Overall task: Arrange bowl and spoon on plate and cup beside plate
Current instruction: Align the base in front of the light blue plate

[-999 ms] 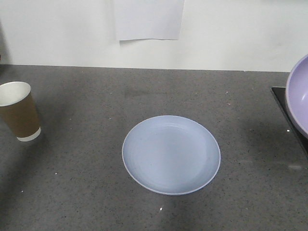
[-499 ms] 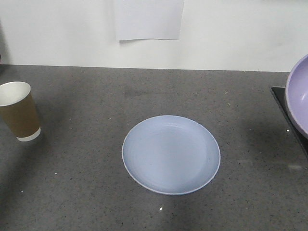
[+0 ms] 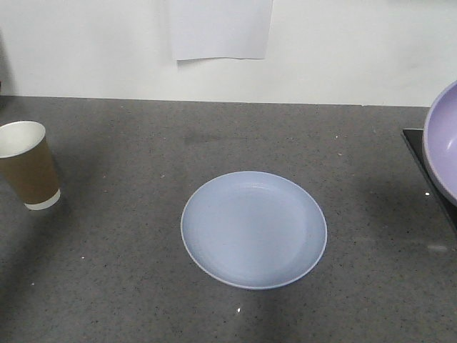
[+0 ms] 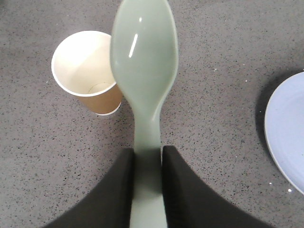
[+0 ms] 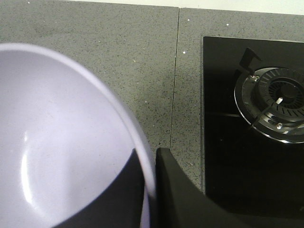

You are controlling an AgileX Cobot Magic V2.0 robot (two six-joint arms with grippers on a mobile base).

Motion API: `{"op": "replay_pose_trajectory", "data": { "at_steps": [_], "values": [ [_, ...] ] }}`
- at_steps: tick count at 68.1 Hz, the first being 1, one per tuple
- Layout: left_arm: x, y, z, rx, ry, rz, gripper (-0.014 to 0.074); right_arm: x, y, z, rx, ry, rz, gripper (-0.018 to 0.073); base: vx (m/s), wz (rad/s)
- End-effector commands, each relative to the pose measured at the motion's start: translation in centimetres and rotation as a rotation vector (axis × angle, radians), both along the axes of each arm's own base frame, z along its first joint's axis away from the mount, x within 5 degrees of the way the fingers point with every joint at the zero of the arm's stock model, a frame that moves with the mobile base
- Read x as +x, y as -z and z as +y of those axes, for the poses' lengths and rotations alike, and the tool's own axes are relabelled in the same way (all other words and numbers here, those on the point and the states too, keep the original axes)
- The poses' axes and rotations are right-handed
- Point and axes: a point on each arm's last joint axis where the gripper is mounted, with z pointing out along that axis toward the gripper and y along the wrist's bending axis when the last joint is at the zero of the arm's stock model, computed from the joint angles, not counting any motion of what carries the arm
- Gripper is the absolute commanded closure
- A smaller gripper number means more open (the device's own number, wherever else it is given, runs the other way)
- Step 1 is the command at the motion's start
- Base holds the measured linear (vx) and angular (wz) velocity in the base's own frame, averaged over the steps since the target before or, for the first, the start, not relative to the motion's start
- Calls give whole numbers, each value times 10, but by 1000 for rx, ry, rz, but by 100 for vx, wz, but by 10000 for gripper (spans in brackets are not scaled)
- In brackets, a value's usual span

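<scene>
left gripper point(image 4: 147, 154): clamped on spoon point(image 4: 145, 61) handle, scoop pointing up-frame
right gripper point(image 5: 149, 159): pinching bowl point(image 5: 61, 142) rim
plate point(image 3: 253, 229): frame centre, left of bowl

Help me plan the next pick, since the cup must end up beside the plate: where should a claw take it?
Take the cup by its brown side wall, above the middle, coming in level from the near side. It stands upright with bare counter around it, and its taper widens upward, so it would resist slipping down. Squeeze gently; paper walls may buckle.
</scene>
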Motion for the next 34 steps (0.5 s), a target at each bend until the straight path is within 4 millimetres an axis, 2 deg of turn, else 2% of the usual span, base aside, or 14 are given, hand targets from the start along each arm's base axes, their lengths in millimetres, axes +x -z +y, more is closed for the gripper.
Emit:
{"op": "replay_pose_trajectory", "data": {
  "at_steps": [1,34],
  "values": [
    [-5,-15,1,-18,0,-97,603,-1,-13,0,-8,9,-94,566,0,0],
    [-5,-15,1,-18,0,-97,603,-1,-13,0,-8,9,-94,566,0,0]
  ]
}}
